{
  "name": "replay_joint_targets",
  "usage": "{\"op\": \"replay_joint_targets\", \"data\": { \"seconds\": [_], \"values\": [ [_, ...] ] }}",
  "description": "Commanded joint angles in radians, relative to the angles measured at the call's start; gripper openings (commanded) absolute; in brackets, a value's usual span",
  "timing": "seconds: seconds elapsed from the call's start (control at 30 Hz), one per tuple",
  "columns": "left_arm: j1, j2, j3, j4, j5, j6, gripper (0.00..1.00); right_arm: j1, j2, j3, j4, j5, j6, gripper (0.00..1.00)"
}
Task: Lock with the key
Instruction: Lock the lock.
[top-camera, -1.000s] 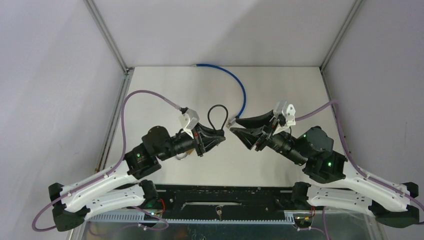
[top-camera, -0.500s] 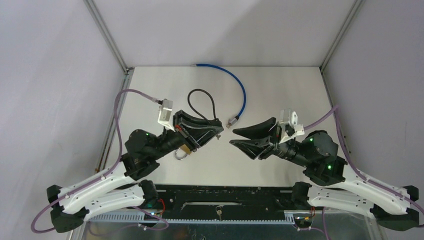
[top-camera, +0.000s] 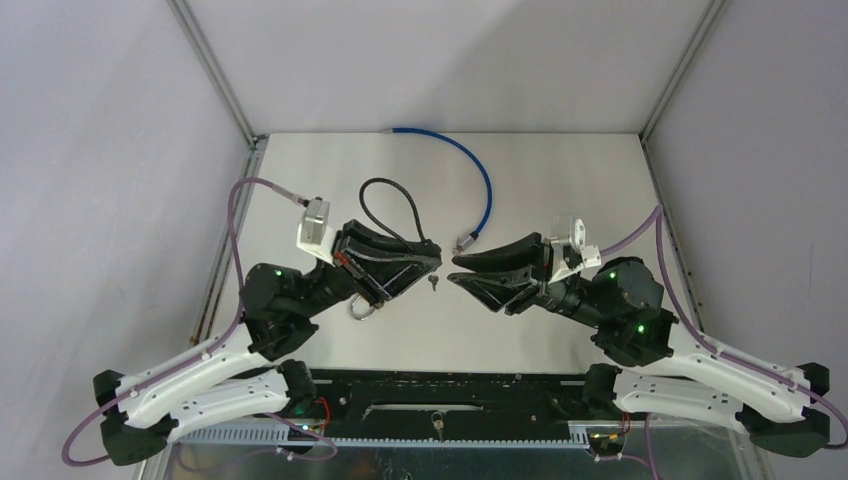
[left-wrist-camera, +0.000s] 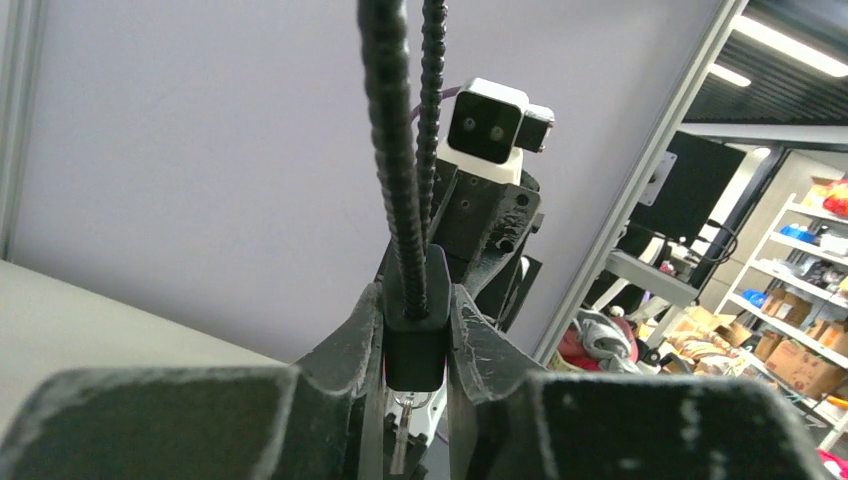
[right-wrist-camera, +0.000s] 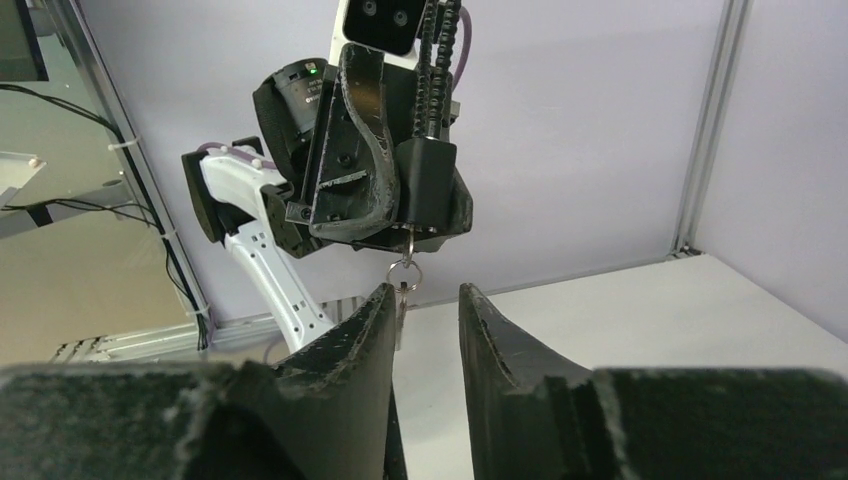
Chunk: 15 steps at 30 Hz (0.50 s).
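Observation:
My left gripper (top-camera: 432, 262) is shut on the black body of a cable lock (left-wrist-camera: 415, 345), held above the table. The lock's ribbed black cable (top-camera: 386, 207) loops away behind it. A small silver key (top-camera: 433, 282) hangs on a ring from the underside of the lock body (right-wrist-camera: 425, 185). In the right wrist view the key (right-wrist-camera: 402, 297) dangles just ahead of my right gripper (right-wrist-camera: 428, 292), close to the tip of its left finger. That gripper (top-camera: 455, 272) is open with nothing between its fingers, tip to tip with the left one.
A blue cable (top-camera: 486, 190) curves across the far half of the table, its plug end (top-camera: 463, 240) near the grippers. A silver metal loop (top-camera: 362, 309) shows under the left arm. Another key (top-camera: 437, 426) sits in the black rail at the near edge.
The left arm rose with the lock, so the cable loop shifted left and the key now hangs in view. The right gripper pulled back, then advanced left to the key, jaws slightly narrower.

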Motion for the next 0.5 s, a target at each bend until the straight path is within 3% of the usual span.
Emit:
{"op": "replay_joint_targets", "data": {
  "seconds": [0.0,0.47],
  "values": [
    [0.002,0.005,0.030,0.098,0.025,-0.030,0.00,0.012,0.009,0.003,0.088,0.012,0.012,0.31],
    [0.002,0.010,0.023,0.108,0.030,-0.039,0.00,0.047,0.041,0.003,0.150,0.020,0.020,0.25]
  ]
}}
